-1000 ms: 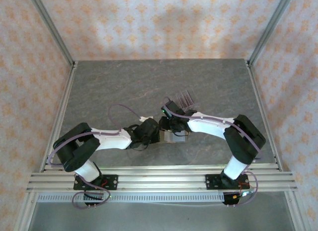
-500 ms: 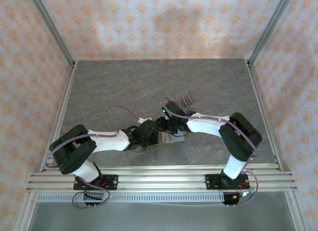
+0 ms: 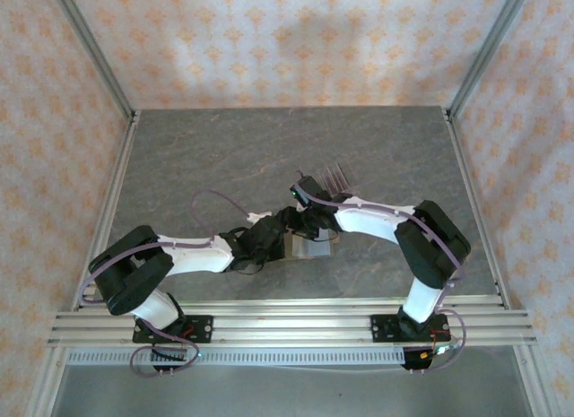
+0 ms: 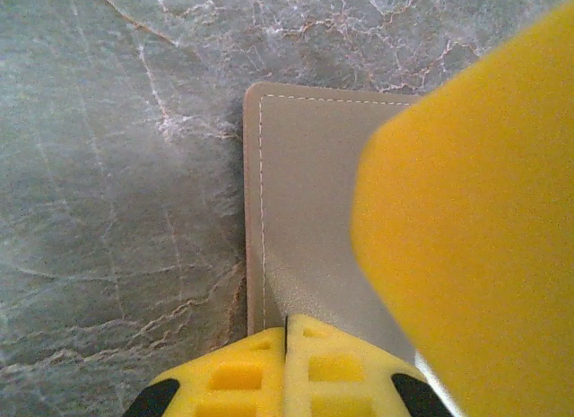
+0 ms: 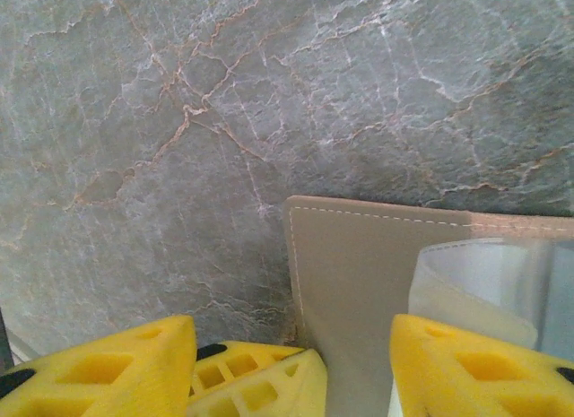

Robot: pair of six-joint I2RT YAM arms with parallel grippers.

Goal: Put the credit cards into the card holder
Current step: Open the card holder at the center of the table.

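Note:
The tan card holder (image 3: 311,249) lies flat on the grey table between both grippers. My left gripper (image 4: 286,332) is shut, and its fingertips rest on the left edge of the card holder (image 4: 305,202). My right gripper (image 5: 296,372) stands open over the card holder (image 5: 359,273), one finger off its left edge and the other above a pale clear pocket (image 5: 484,282). The left gripper's fingertips (image 5: 260,381) sit between those open jaws. Nothing is held. Thin clear slats stand edge-on in a clear rack behind the right gripper (image 3: 309,224).
The clear slotted rack (image 3: 345,184) stands just behind the right wrist. Aluminium rails (image 3: 287,323) run along the near edge, and frame posts (image 3: 475,54) rise at the back corners. Patterned walls enclose the table. In the left wrist view the right gripper's finger (image 4: 475,211) looms blurred and close.
The right gripper's jaws have spread wider over the card holder. The left arm has shifted slightly, its gripper still shut on the holder's edge.

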